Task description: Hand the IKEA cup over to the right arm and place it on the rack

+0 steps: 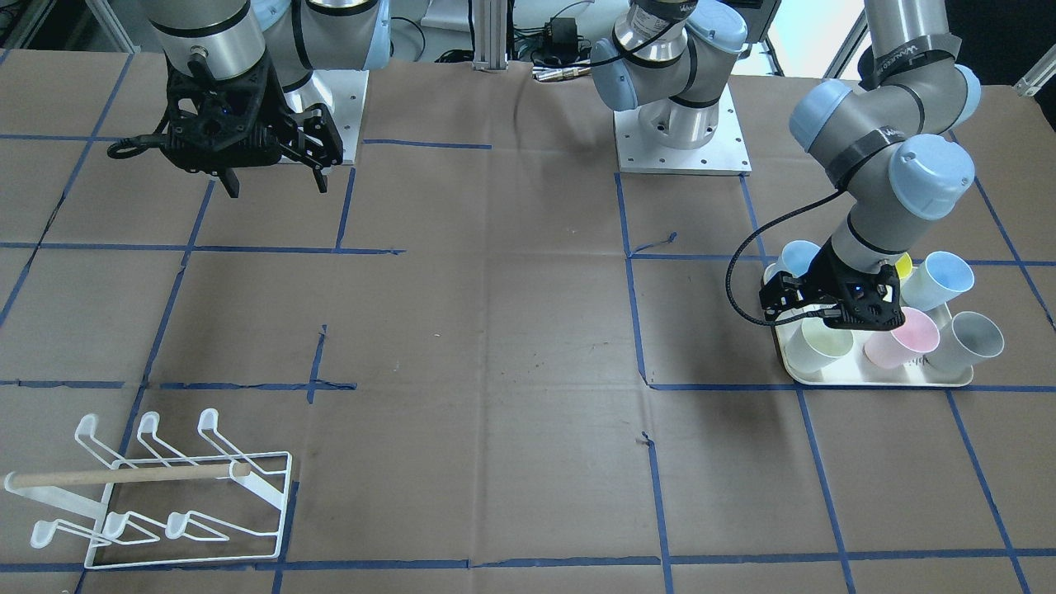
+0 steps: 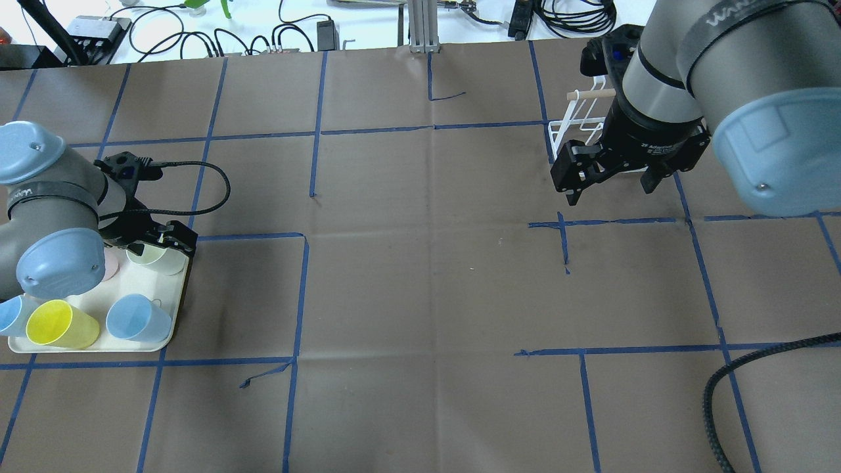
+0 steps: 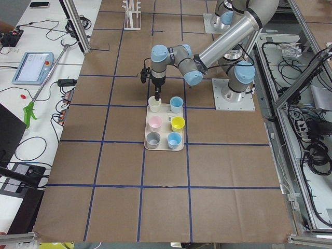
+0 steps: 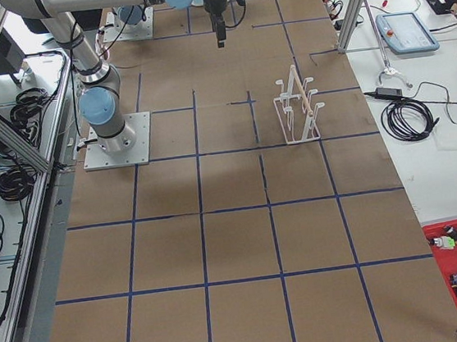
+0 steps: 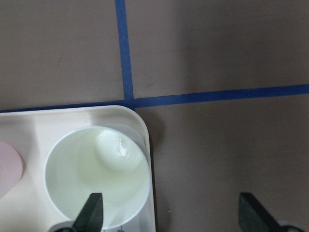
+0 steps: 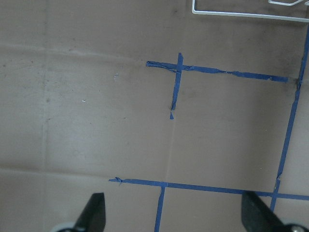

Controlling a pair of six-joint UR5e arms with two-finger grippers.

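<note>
Several pastel cups stand on a cream tray [image 1: 874, 381]. My left gripper [image 1: 804, 318] is open and low over a cream-white cup [image 1: 817, 346]. In the left wrist view one finger [image 5: 91, 215] is above this cup [image 5: 96, 179] and the other is outside, over the table. It holds nothing. My right gripper [image 1: 276, 183] is open and empty, hovering above the bare table. In the overhead view it [image 2: 611, 192] hides part of the white wire rack [image 2: 578, 125]. The rack [image 1: 157, 495] stands empty, with its wooden rod across.
The tray [image 2: 98, 347] also holds yellow [image 2: 59, 323], blue [image 2: 138, 318], pink [image 1: 903, 338] and grey [image 1: 965, 342] cups. Brown paper with blue tape lines covers the table. The two arm bases stand at the robot's edge of the table.
</note>
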